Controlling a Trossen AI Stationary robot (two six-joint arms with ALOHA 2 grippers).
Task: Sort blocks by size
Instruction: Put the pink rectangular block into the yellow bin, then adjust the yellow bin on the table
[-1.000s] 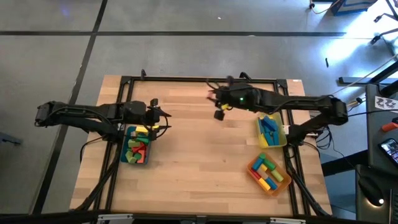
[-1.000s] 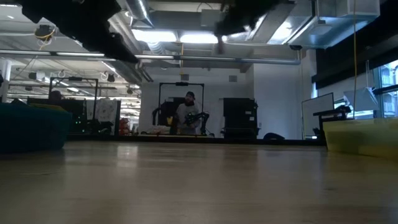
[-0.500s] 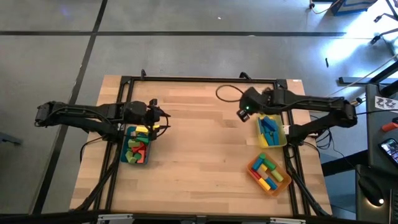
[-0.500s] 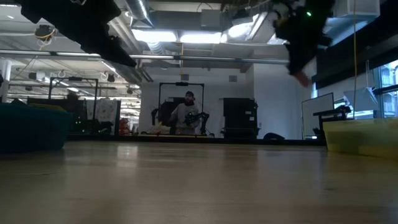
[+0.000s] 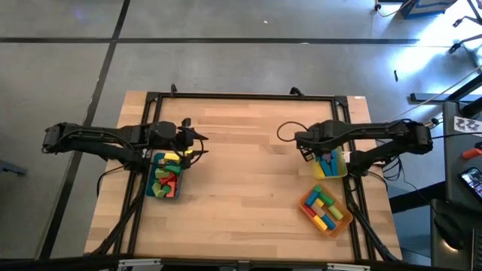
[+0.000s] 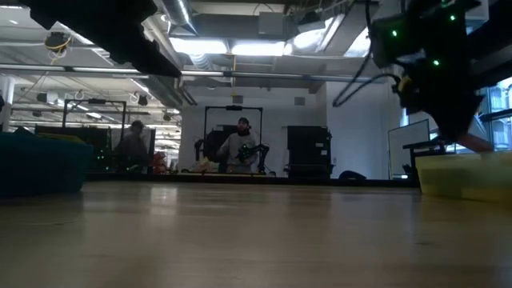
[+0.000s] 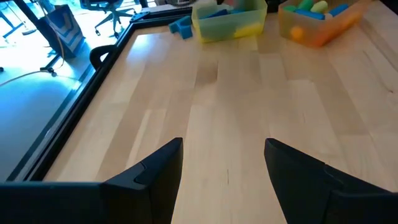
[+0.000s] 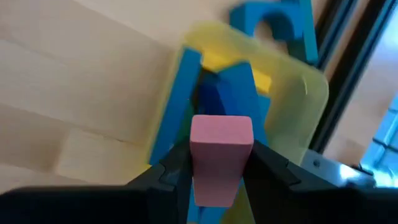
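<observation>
High view: three trays [image 5: 332, 172] of blocks [image 5: 326, 156].

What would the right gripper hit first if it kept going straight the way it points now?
Most likely the blue blocks piled in the yellow tray. The right gripper, shut on a pink block, points right into that tray, so the pink block's far end would probably touch first. Depth is hard to judge.

A pale wooden table [image 5: 241, 188] with visible plank grain and a soft satin sheen carries a translucent yellow plastic tray [image 8: 298, 93], smooth-walled. A matt pink painted block [image 8: 221, 155] sits between the right gripper [image 8: 217, 171]'s 2 dark, matt fingers. Black metal framing [image 5: 226, 96] edges the tabletop.
</observation>
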